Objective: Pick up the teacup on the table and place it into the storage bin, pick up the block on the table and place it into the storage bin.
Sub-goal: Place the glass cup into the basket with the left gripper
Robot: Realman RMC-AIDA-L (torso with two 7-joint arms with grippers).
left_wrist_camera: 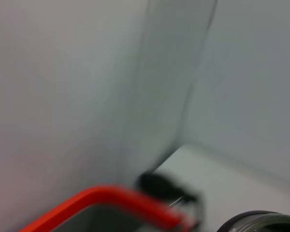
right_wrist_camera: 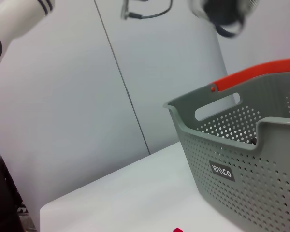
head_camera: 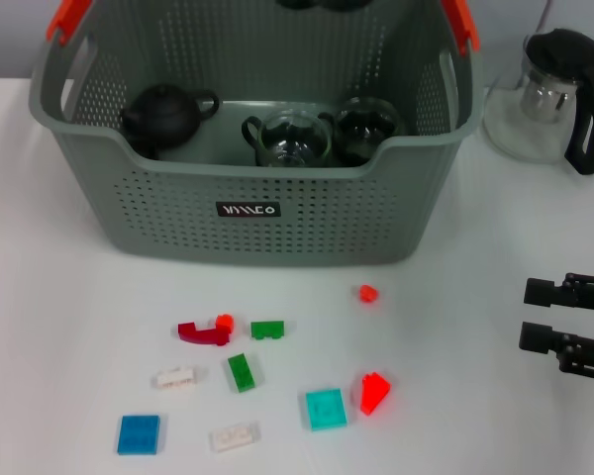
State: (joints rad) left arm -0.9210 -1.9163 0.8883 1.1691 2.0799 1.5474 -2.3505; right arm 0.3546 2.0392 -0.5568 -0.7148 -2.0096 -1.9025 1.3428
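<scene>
Clear block (head_camera: 235,436) nearest me: light, rigid, slick; I'd pinch long sides. Right hand (head_camera: 531,315) open, empty, beside tabletop (head_camera: 69,336); left hand nearly closed, most likely holding something.

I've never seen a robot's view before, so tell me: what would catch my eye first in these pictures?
The big grey storage bin with orange-red handle tips fills the far middle of the table, and a black teapot and glass cups sit inside it. In front of it, bright little blocks lie scattered on the white table. The right gripper reaches in from the right edge, fingers open; a glass pot stands right of the bin.
</scene>
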